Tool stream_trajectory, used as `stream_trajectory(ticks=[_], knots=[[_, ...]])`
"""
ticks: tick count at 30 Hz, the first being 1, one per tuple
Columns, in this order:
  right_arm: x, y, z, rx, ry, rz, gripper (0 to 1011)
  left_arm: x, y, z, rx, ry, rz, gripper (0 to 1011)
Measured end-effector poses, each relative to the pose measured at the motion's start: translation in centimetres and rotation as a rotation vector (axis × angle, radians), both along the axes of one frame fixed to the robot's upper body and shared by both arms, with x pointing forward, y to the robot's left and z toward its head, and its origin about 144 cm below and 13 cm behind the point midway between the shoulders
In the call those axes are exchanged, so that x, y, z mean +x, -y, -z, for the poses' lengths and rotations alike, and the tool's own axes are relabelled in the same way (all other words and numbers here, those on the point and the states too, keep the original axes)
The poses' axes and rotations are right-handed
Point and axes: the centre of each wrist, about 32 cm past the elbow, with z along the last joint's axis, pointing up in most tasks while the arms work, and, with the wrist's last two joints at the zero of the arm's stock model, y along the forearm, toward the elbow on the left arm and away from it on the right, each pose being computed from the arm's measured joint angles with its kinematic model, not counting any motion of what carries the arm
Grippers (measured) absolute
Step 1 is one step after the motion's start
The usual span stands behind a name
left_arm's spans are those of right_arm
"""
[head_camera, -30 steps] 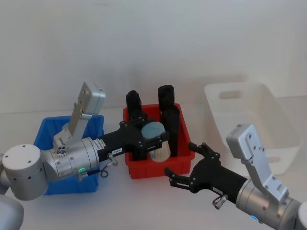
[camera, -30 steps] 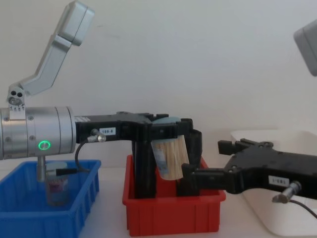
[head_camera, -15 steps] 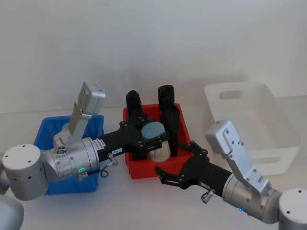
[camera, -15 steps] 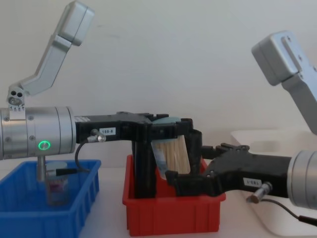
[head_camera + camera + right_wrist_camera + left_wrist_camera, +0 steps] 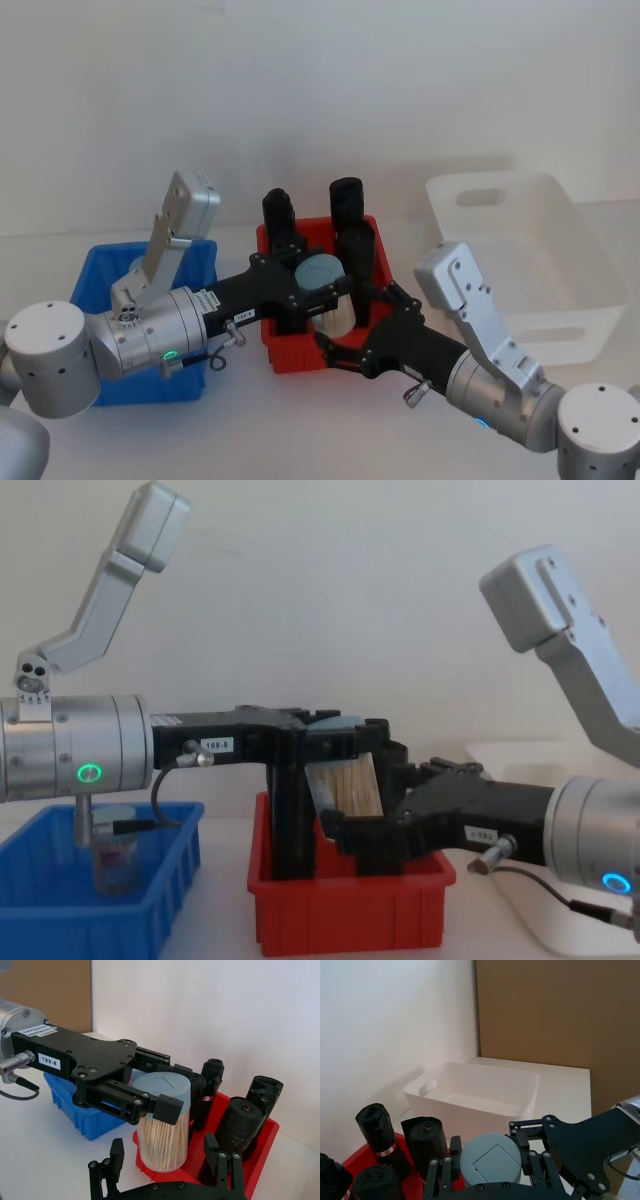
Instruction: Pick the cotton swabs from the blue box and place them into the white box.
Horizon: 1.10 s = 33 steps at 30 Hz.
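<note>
Pushed further in from the lower right since the earlier frames, now at the centre of the head view: right end effector point(image 5: 358, 322), released, fingers spread to either side of the lower half of the jar of cotton swabs point(image 5: 322, 272); contact with it impossible to tell. Unmoved meanwhile: left end effector point(image 5: 322, 296), reaching in from the left edge and clenched on that jar just under its pale blue lid. Jar held tilted in mid-air at frame centre, above the red bin point(image 5: 300, 357) with its black rolls point(image 5: 347, 195). Lower left of the chest view: blue box point(image 5: 165, 880) with a second jar point(image 5: 118, 860) standing inside. Right side of the head view: white box point(image 5: 520, 188), well apart from the held jar, on the pale surface point(image 5: 250, 430).
</note>
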Motion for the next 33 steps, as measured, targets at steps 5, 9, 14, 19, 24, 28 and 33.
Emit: stream_trajectory(ticks=[5, 9, 14, 19, 24, 28, 33], knots=[[0.4, -0.4, 0.1, 0.003, 0.009, 0.000, 1002, 0.0, 0.0, 0.0, 0.000, 0.000, 0.000, 670], [0.7, -0.7, 0.2, 0.003, 0.017, -0.003, 1001, 0.0, 0.0, 0.0, 0.000, 0.000, 0.000, 670], [1.1, -1.1, 0.3, 0.002, 0.028, -0.008, 996, 0.0, 0.0, 0.0, 0.000, 0.000, 0.000, 671], [1.4, -1.4, 0.4, 0.000, 0.036, -0.013, 907, 0.0, 0.0, 0.0, 0.000, 0.000, 0.000, 671], [1.7, -1.7, 0.5, 0.000, 0.043, -0.017, 771, 0.0, 0.0, 0.0, 0.000, 0.000, 0.000, 670], [1.8, -1.8, 0.5, 0.000, 0.047, -0.015, 647, 0.0, 0.0, 0.0, 0.000, 0.000, -0.001, 682], [1.9, -1.9, 0.6, 0.001, 0.052, -0.017, 642, 0.0, 0.0, 0.0, 0.000, 0.000, 0.000, 808]])
